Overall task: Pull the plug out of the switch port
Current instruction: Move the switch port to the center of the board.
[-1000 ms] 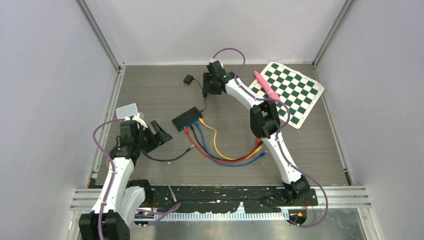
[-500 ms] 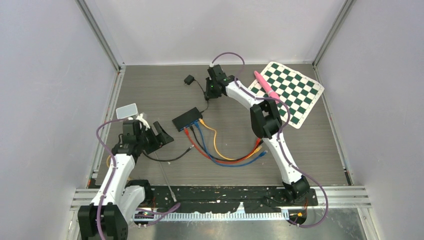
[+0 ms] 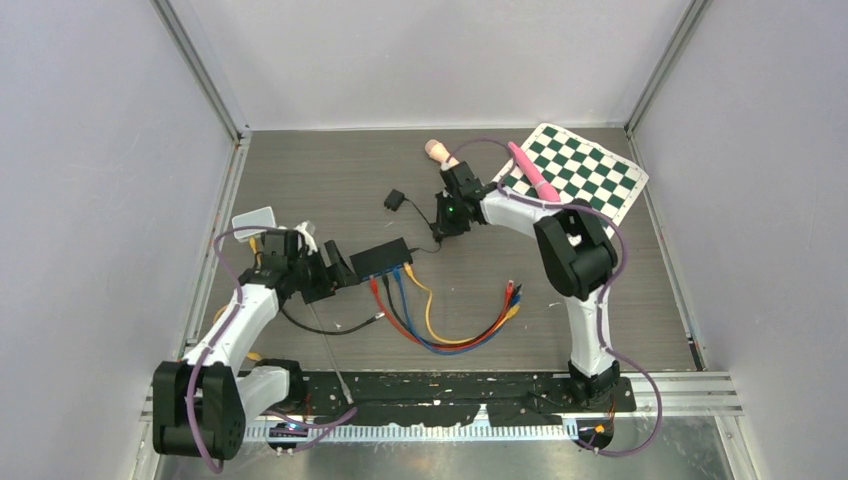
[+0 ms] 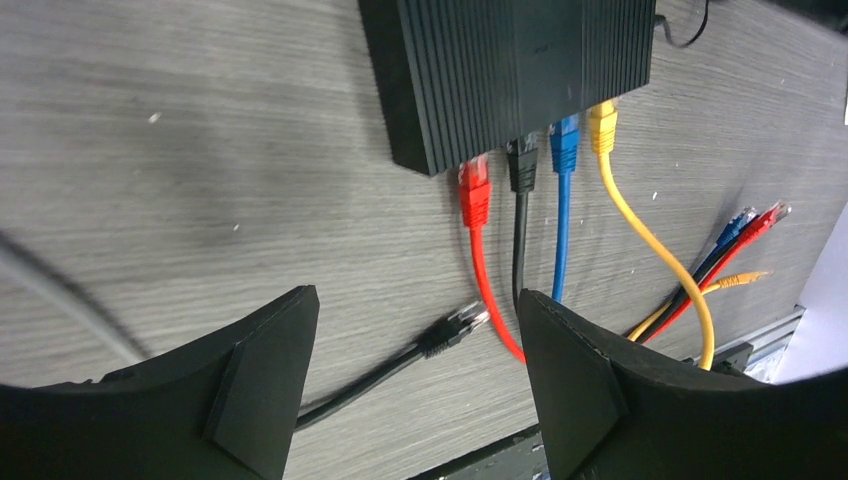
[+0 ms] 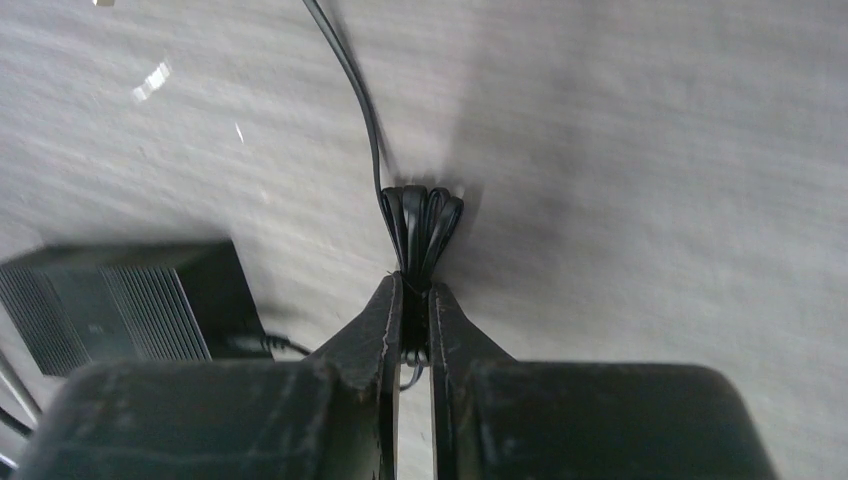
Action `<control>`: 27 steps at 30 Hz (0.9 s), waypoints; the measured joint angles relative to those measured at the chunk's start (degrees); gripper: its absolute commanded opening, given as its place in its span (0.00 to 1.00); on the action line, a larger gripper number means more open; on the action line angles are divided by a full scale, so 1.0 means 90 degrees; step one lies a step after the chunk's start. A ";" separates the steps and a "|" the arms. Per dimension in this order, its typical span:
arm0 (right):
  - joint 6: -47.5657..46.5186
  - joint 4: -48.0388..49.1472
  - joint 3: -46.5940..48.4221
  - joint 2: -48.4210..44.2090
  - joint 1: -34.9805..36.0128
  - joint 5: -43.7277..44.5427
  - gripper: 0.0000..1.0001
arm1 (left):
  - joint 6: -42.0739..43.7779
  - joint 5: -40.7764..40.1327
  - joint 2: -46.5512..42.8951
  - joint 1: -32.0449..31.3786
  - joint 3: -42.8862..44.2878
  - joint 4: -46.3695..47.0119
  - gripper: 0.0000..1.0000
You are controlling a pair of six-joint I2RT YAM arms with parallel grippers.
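The black switch (image 3: 380,258) lies mid-table with red (image 4: 474,192), black (image 4: 522,166), blue (image 4: 564,146) and yellow (image 4: 601,122) plugs in its ports. A loose black plug (image 4: 455,325) lies on the table in front of it. My left gripper (image 3: 335,270) is open and empty at the switch's left end; in its wrist view (image 4: 415,310) the jaws frame the loose plug and the red cable. My right gripper (image 3: 441,226) is shut on the bundled black power cord (image 5: 424,222) behind the switch's right end (image 5: 120,300).
A black power adapter (image 3: 395,199) lies behind the switch. A checkerboard mat (image 3: 585,185) with a pink pen (image 3: 533,170) sits at the back right. A beige object (image 3: 436,150) lies at the back. The cables' loose ends (image 3: 512,295) fan out at the right.
My right gripper has pulled nearer and rightward with the cord, dragging the adapter and turning the switch. My left gripper has moved only slightly right, still beside the switch. The beige object is uncovered.
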 measured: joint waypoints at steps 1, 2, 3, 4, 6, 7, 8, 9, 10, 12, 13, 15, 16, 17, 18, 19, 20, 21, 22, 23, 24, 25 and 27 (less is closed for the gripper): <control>0.0019 0.0112 -0.0364 -0.0236 0.0000 -0.0002 0.05 | 0.0000 0.0000 0.0119 -0.0073 0.0053 0.0058 0.75; 0.0039 0.0248 -0.0755 -0.0481 0.0002 0.0024 0.05 | -0.0002 -0.0002 0.0243 -0.0158 0.0104 0.0121 0.75; 0.0109 0.0374 -0.1129 -0.0726 0.0000 0.0053 0.05 | 0.0000 -0.0005 0.0367 -0.0236 0.0143 0.0192 0.75; 0.0197 0.0515 -0.1513 -0.0981 0.0000 0.0102 0.05 | 0.0000 -0.0002 0.0466 -0.0301 0.0163 0.0250 0.75; 0.0381 0.0765 -0.2217 -0.1447 -0.0002 0.0148 0.05 | -0.0002 -0.0005 0.0724 -0.0454 0.0199 0.0364 0.74; 0.0522 0.0991 -0.2642 -0.1717 -0.0010 0.0172 0.05 | -0.0002 -0.0005 0.0852 -0.0515 0.0206 0.0425 0.74; 0.0651 0.1183 -0.3043 -0.1991 -0.0012 0.0197 0.06 | -0.0002 -0.0002 0.0993 -0.0576 0.0209 0.0495 0.74; 0.0789 0.1404 -0.3461 -0.2254 -0.0017 0.0206 0.05 | 0.0000 0.0002 0.1151 -0.0629 0.0214 0.0568 0.73; 0.0908 0.1562 -0.3767 -0.2470 -0.0027 0.0214 0.06 | 0.0000 0.0012 0.1282 -0.0668 0.0221 0.0614 0.73; 0.1158 0.1831 -0.4354 -0.2902 -0.0041 0.0255 0.07 | -0.0002 0.0034 0.1605 -0.0784 0.0260 0.0741 0.72; 0.1270 0.1970 -0.4614 -0.3082 -0.0046 0.0272 0.08 | -0.0007 0.0073 0.1751 -0.0862 0.0304 0.0789 0.72; 0.1501 0.2234 -0.5115 -0.3453 -0.0049 0.0335 0.11 | -0.0002 0.0119 0.1938 -0.1037 0.0476 0.0857 0.72; 0.1608 0.2348 -0.5340 -0.3633 -0.0056 0.0372 0.11 | -0.0005 0.0131 0.2057 -0.1180 0.0607 0.0906 0.71; 0.1712 0.2424 -0.5535 -0.3798 -0.0068 0.0430 0.11 | -0.0007 0.0158 0.2169 -0.1321 0.0721 0.0969 0.71; 0.1792 0.2489 -0.5695 -0.3942 -0.0092 0.0481 0.12 | -0.0010 0.0187 0.2254 -0.1430 0.0811 0.1010 0.71; 0.1887 0.2540 -0.5875 -0.4107 -0.0124 0.0532 0.12 | -0.0022 0.0214 0.2353 -0.1559 0.0911 0.1069 0.71; 0.1979 0.2577 -0.6054 -0.4286 -0.0180 0.0588 0.12 | -0.0041 0.0243 0.2448 -0.1678 0.0991 0.1144 0.71; 0.2067 0.2596 -0.6249 -0.4498 -0.0221 0.0644 0.12 | -0.0068 0.0262 0.2540 -0.1787 0.1044 0.1231 0.71; 0.2130 0.2586 -0.6385 -0.4656 -0.0357 0.0690 0.13 | -0.0100 0.0287 0.2608 -0.1870 0.1069 0.1304 0.71; 0.2186 0.2574 -0.6535 -0.4843 -0.0481 0.0731 0.13 | -0.0160 0.0311 0.2684 -0.1972 0.1081 0.1387 0.71; 0.2229 0.2557 -0.6676 -0.5022 -0.0634 0.0770 0.14 | -0.0194 0.0355 0.2764 -0.2057 0.1081 0.1447 0.71; 0.2254 0.2528 -0.6805 -0.5200 -0.0787 0.0799 0.15 | -0.0231 0.0401 0.2861 -0.2137 0.1083 0.1511 0.70; 0.2276 0.2443 -0.6985 -0.5479 -0.1086 0.0828 0.17 | -0.0347 0.0593 0.3070 -0.2276 0.1117 0.1666 0.70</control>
